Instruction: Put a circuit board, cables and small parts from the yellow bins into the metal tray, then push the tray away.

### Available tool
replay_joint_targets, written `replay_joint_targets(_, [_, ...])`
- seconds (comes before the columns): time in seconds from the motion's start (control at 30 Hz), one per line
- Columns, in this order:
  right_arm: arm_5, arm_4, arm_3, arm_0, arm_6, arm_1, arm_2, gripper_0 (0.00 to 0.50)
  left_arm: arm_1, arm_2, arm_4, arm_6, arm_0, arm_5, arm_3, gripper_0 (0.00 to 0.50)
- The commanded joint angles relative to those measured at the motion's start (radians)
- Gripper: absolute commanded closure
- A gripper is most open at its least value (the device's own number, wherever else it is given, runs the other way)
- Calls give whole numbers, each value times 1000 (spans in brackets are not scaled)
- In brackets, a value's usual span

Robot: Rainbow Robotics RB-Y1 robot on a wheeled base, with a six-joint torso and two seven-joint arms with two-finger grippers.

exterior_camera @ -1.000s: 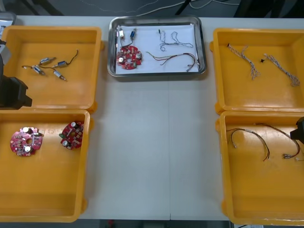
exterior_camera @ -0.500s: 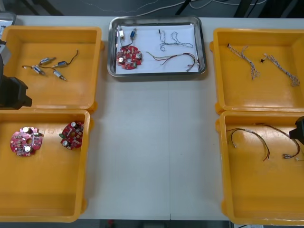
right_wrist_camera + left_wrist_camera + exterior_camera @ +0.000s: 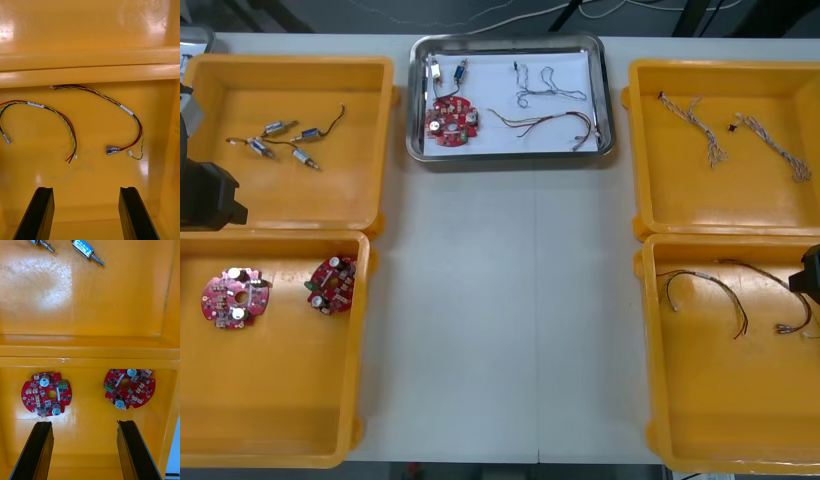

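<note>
Front view, circuit board (image 3: 451,121) in metal tray (image 3: 607,95)

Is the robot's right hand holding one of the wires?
No, the right gripper is open with nothing in it; the red and yellow cables lie loose in the yellow bin.

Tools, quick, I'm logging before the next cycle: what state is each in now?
Left tool: open, holding nothing, over the circuit boards.
Right tool: open, holding nothing, over the red and yellow cables.

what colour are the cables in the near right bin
Cables: twisted red and yellow; clearest in the right wrist view.
</note>
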Motion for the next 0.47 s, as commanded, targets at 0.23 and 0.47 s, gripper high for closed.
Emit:
replay_joint_targets(0.23, [-8,8,-27,16,34,11,7,0,35,31,-9,-83,11,6,-25,0])
replay_joint_targets(0.47, [-8,8,-27,16,34,11,7,0,35,31,-9,-83,11,6,-25,0])
